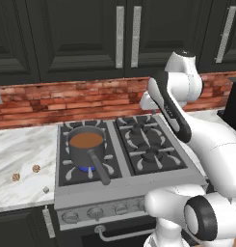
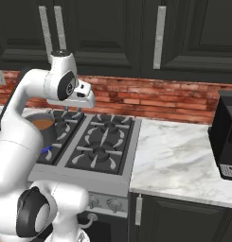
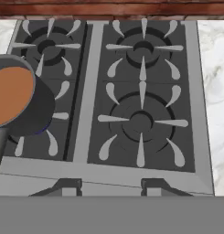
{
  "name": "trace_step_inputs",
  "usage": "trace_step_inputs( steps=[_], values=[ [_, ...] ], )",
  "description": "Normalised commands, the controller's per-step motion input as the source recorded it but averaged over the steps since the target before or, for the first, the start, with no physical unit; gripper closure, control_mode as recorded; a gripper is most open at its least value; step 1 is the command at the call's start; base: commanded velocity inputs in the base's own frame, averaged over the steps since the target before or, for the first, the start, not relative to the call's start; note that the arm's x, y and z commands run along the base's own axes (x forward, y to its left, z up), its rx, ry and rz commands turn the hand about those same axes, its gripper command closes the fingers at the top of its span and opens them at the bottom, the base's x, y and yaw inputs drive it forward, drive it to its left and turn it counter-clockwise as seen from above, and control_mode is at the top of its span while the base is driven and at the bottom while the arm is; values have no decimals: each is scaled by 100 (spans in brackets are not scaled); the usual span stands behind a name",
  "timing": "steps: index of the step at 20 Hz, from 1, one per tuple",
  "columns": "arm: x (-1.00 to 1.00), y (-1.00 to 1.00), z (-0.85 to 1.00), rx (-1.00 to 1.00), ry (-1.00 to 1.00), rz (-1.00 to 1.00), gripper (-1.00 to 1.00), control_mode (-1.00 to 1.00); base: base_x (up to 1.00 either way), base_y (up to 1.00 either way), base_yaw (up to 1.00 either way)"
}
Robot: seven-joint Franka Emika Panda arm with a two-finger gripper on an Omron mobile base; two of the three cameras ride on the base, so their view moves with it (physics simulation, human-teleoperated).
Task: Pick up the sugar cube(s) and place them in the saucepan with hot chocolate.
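Arm raised over the stove, sugar cubes on the counter to the left.

The saucepan (image 1: 85, 144) sits on the front-left burner of the stove (image 1: 120, 144), orange-brown liquid inside, its long handle pointing toward the front edge, a blue flame under it. Three sugar cubes lie on the marble counter (image 1: 18, 144) left of the stove: two brownish ones (image 1: 36, 168) (image 1: 16, 177) well apart from the pan, and a pale one (image 1: 45, 189) nearer the stove's front corner. The gripper (image 2: 72, 109) hangs above the front of the stove, away from the brick wall (image 2: 136, 97); its fingers are small and partly hidden, so I cannot tell whether they are apart or closed, and nothing appears to be held.
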Motion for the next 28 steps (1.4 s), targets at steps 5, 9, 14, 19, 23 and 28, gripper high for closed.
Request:
trace_step_inputs(
  steps=[5, 9, 14, 19, 23, 28],
  values=[
    [-41, 15, 0, 0, 0, 2, -100, -100, 0, 0, 0],
    [-50, 56, -6, 2, 0, 8, -100, -100, 0, 0, 0],
    [-8, 87, -14, 1, 5, 17, -100, -100, 0, 0, 0],
    [-17, 93, -15, 0, 2, 16, -100, -100, 0, 0, 0],
    [-25, 92, -14, 0, 3, 21, -100, -100, 0, 0, 0],
    [-21, 87, -19, -1, 1, 25, -100, -100, 0, 0, 0]
  ],
)
